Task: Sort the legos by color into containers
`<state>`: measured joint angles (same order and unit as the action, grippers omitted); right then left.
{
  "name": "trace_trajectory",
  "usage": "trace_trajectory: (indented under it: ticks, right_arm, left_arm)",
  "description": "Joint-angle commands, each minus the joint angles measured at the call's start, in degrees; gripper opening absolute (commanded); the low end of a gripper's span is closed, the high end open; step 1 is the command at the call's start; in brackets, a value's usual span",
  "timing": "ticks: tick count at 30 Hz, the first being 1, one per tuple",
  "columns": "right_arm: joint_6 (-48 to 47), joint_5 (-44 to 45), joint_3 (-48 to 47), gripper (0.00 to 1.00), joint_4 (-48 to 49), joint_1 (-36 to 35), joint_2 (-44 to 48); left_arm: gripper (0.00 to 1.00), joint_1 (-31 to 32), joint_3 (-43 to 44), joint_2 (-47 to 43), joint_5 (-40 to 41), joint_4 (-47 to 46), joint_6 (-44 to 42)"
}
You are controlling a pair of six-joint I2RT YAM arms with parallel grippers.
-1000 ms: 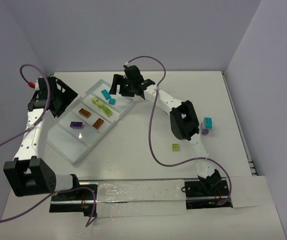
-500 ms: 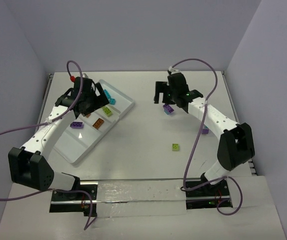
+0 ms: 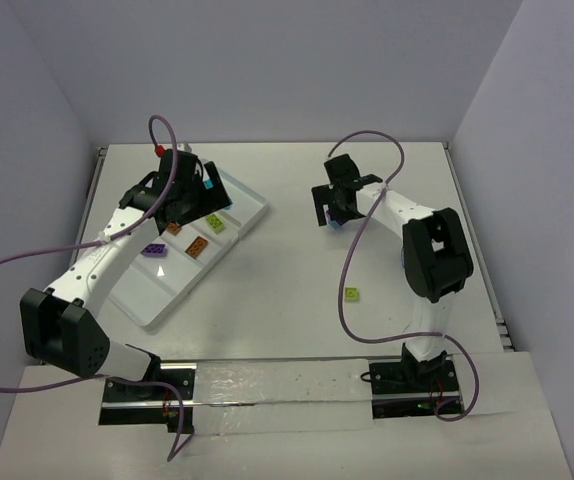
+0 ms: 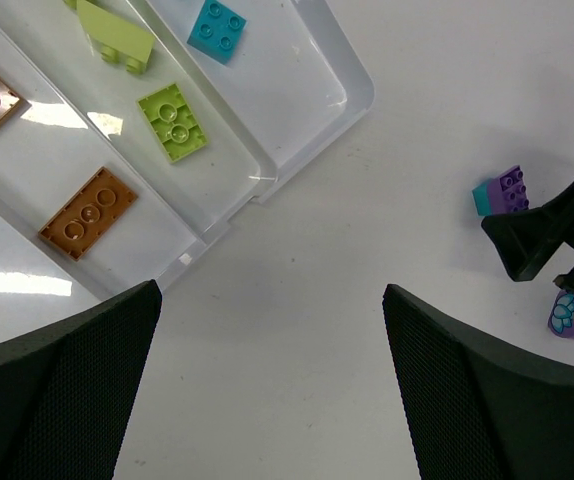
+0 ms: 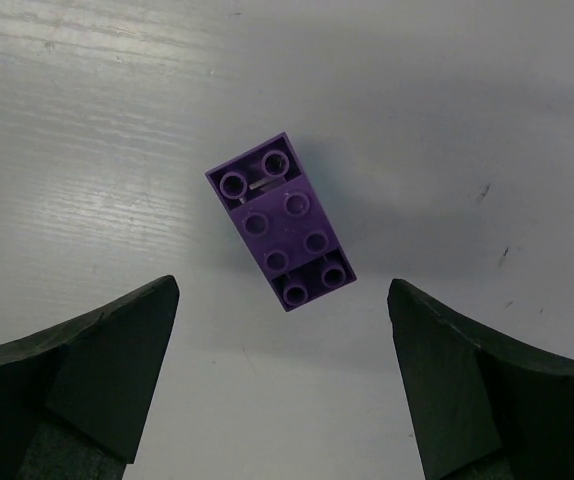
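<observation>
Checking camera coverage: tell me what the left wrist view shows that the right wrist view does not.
Only the left wrist: the white tray holding orange-brown bricks, lime bricks and a teal brick. Both wrists: a purple oblong brick lying on the table, framed by the open right hand. Both: white table, and the left hand is open and empty too.
</observation>
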<state>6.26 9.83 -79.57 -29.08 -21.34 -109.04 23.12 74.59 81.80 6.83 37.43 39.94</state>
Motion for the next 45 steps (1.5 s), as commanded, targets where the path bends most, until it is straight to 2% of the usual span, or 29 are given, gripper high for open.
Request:
trace_trajectory:
  ticks: [1,6,19,22,25,27,32,41,43,45]
  right_arm:
    - [-2.64,0.00,-3.56,0.86,0.34,0.16,-1.72]
    - [-2.17,0.01,-4.64,0.64,1.41,0.16,-3.62]
    - [-3.07,1.37,-9.09,0.51,0.78,0.16,-7.25]
    - [-2.83,1.51,-10.57,0.27,-0.01,0.16,-7.98]
    - [-2.78,0.23,-11.15,0.20,-0.10,0.16,-7.49]
    - [-2.60,-0.28,-11.37,0.22,-0.30,0.19,-7.24]
    - [-2.27,-0.39,-11.72,0.36,-0.67,0.20,-8.19]
    - [0.27,0.98,-9.22,0.38,1.22,0.75,-4.69]
    - [1.27,2.63,-9.45,0.43,1.16,1.72,-3.52]
    - [4.59,3.67,-10.22,0.55,0.61,4.19,-2.55]
  left_arm:
    - [0.99,0.50,2.46,0.61,-0.17,-1.06,0.05]
    - [0.99,0.93,2.81,0.91,0.44,-0.34,0.02]
    - [0.99,1.22,3.11,1.77,0.11,-0.31,-0.02]
    - [0.99,1.22,3.11,1.96,0.21,-0.21,-0.22]
    - [0.99,1.22,3.26,2.24,0.29,-0.11,-0.30]
    - [0.99,1.28,3.46,2.40,0.17,0.10,-0.34]
    - [0.99,1.22,3.55,2.32,-0.10,0.14,-0.52]
    - [0.99,1.22,3.57,2.73,-0.33,0.01,-0.92]
    - [0.99,1.22,3.57,3.02,-0.39,0.07,-0.83]
    - [0.99,1.22,3.58,3.11,-0.41,0.10,-0.86]
